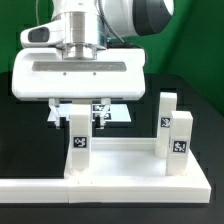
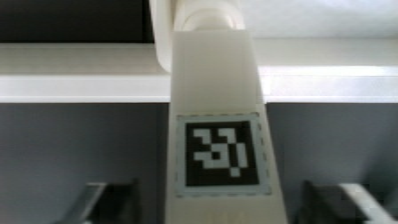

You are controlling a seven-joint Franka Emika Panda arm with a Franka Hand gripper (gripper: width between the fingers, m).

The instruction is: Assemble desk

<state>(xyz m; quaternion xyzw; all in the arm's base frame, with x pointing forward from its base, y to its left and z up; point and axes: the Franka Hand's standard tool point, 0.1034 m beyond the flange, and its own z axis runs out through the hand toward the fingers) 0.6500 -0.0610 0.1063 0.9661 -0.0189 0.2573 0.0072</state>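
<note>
Three white block legs stand upright on the model desk's tray-like top (image 1: 120, 160), which fills the lower middle of the exterior view. One leg (image 1: 78, 138) is at the lower left, and two more (image 1: 165, 110) (image 1: 180, 135) are at the right. The plastic is smooth and matte with square edges, and the near legs carry black-and-white square tags. A long white border bar (image 1: 30, 188) runs along the bottom edge of the frame. The marker board (image 1: 112, 113) lies behind on the dark desk (image 1: 190, 80). Free room lies between the left and right legs. The tool (image 1: 88, 108) hangs over the left leg with its jaws apart. In the wrist view, its dark fingers (image 2: 102, 200) flank the tagged leg with a gap on each side and grip nothing.
</note>
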